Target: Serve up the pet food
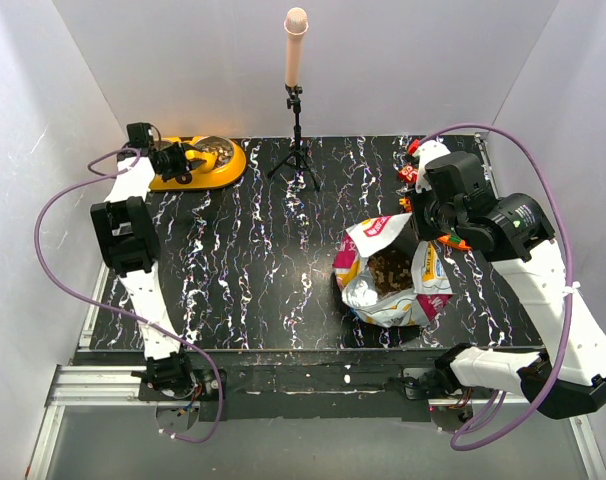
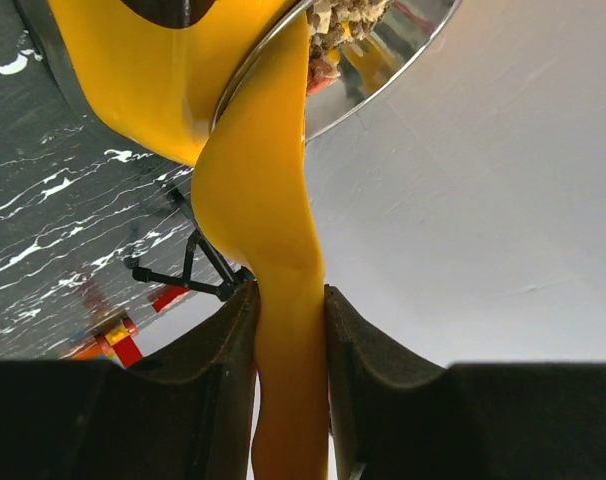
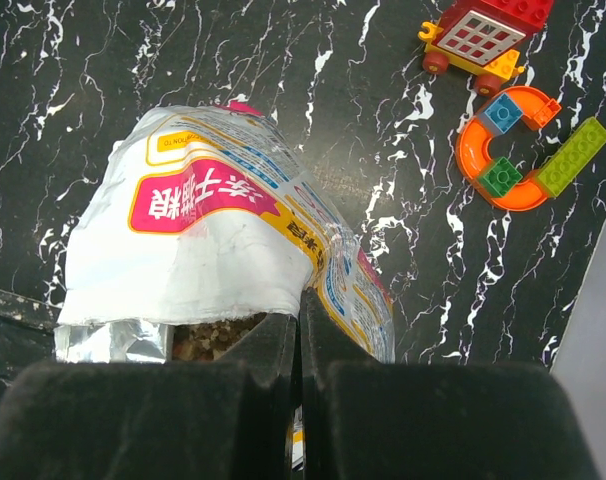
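My left gripper (image 2: 288, 335) is shut on the handle of the yellow-orange scoop (image 2: 268, 200). The handle reaches up over the rim of a steel cup (image 2: 383, 70) in the orange double bowl (image 1: 228, 168) at the far left. Pet food (image 2: 345, 18) lies in that cup. In the top view the left gripper (image 1: 186, 160) hangs right over the bowl. My right gripper (image 3: 301, 322) is shut on the open edge of the white printed bag (image 3: 198, 250) and holds its mouth up. More pet food (image 3: 211, 338) shows inside the bag (image 1: 388, 285), which sits at the right middle of the table.
A black tripod (image 1: 296, 150) with a tall pale pole stands at the back centre. Toy blocks lie at the back right behind the bag: a red house on wheels (image 3: 483, 35) and an orange curved piece (image 3: 513, 150). White walls close in the table.
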Controlling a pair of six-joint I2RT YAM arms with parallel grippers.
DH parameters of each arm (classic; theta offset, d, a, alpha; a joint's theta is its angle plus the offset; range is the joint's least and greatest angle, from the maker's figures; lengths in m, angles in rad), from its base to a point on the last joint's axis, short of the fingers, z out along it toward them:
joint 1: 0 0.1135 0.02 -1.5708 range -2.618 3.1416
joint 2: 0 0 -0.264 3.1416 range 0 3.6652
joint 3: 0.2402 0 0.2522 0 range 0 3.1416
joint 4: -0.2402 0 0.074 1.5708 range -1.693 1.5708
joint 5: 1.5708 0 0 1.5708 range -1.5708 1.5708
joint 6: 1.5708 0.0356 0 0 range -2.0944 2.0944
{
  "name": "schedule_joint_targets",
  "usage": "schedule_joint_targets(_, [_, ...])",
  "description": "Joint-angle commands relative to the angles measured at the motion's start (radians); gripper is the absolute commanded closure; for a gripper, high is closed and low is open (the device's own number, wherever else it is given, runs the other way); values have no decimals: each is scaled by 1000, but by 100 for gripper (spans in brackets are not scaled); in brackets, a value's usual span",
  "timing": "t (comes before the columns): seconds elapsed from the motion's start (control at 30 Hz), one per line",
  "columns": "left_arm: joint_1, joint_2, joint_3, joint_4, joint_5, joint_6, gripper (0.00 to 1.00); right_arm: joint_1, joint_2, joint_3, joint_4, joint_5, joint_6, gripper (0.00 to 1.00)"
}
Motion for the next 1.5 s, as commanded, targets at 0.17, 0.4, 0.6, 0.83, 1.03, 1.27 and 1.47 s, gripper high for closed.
schedule_joint_targets(0.17, [-45, 102, 286, -295, -40, -153, 100, -11, -65, 72, 279, 102, -40, 99])
schedule_joint_targets(0.4, [-65, 110, 397, -372, -121, -244, 100, -12, -71, 56, 288, 97, -40, 99])
schedule_joint_targets(0.6, [-70, 102, 452, -381, -147, -290, 100, -11, -65, 56, 293, 93, -36, 99])
schedule_joint_targets(0.83, [-84, 101, 472, -389, -158, -331, 100, -11, -65, 55, 290, 89, -34, 99])
schedule_joint_targets(1.03, [-90, 104, 506, -393, -163, -353, 100, -12, -70, 52, 290, 91, -34, 99])
schedule_joint_targets(1.27, [-91, 95, 456, -387, -157, -365, 100, -11, -66, 56, 295, 85, -34, 99])
schedule_joint_targets(1.47, [-110, 94, 486, -383, -175, -362, 100, -11, -71, 58, 290, 91, -34, 99])
